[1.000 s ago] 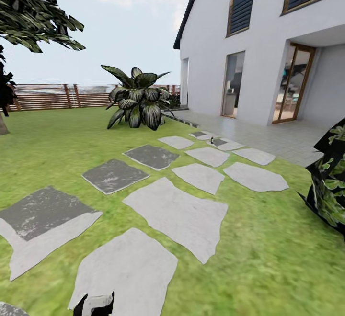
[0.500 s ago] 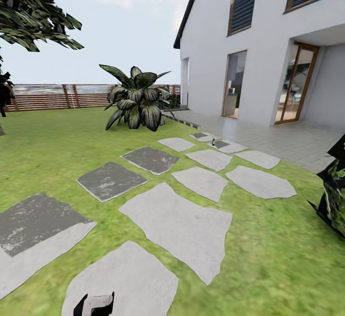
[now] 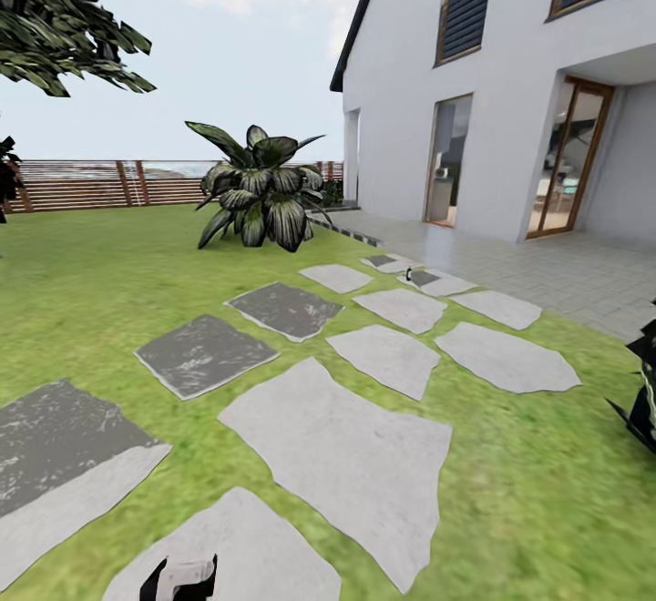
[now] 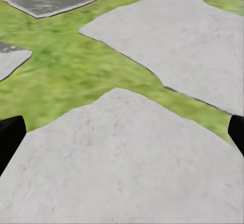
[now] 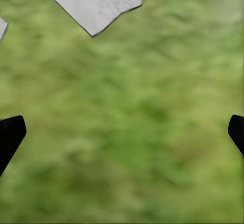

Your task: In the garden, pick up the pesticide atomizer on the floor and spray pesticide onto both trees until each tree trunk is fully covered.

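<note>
The atomizer [image 3: 407, 274], a small dark speck on the far paving stones [image 3: 428, 280], lies well ahead and slightly right of both pincers, left [image 4: 122, 132] and right [image 5: 122, 132], each released and empty.

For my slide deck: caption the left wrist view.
Open left tool over a pale paving stone bordered by grass.

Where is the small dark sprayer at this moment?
In the head view, the small dark pesticide atomizer stands far ahead, right of centre, on a grey stepping stone near the white house's paved terrace.
</note>
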Available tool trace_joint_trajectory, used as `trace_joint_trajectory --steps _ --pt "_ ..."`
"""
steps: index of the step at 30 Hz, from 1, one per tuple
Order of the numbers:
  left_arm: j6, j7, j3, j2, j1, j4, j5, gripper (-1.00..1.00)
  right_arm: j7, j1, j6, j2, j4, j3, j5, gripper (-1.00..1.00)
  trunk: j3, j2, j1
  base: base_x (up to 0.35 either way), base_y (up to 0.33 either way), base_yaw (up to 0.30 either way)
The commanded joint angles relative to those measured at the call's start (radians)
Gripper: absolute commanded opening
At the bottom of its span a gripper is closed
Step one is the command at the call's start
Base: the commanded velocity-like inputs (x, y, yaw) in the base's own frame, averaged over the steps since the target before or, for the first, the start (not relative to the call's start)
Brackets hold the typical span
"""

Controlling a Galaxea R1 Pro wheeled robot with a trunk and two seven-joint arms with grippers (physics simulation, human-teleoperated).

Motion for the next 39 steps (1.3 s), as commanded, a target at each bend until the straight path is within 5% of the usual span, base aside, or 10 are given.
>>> trace_joint_trajectory --steps 1,30,39 --pt "-0.003 0.000 0.004 0.000 -0.001 0.001 -0.006 1.00 0.002 0.000 -0.002 0.000 -0.001 -0.001 -0.002 1.00 -0.001 0.000 0.000 0.312 0.000 0.000" --pt "-0.003 0.000 0.004 0.000 0.000 0.001 -0.006 1.00 -0.002 0.000 -0.026 0.007 0.000 0.000 0.001 1.00 -0.001 0.000 0.000 0.310 0.000 0.000" --pt "-0.004 0.000 0.004 0.000 0.000 0.001 -0.006 1.00 -0.002 0.000 -0.026 0.005 0.000 -0.001 -0.003 1.00 0.002 0.000 0.000 0.310 0.000 -0.195"
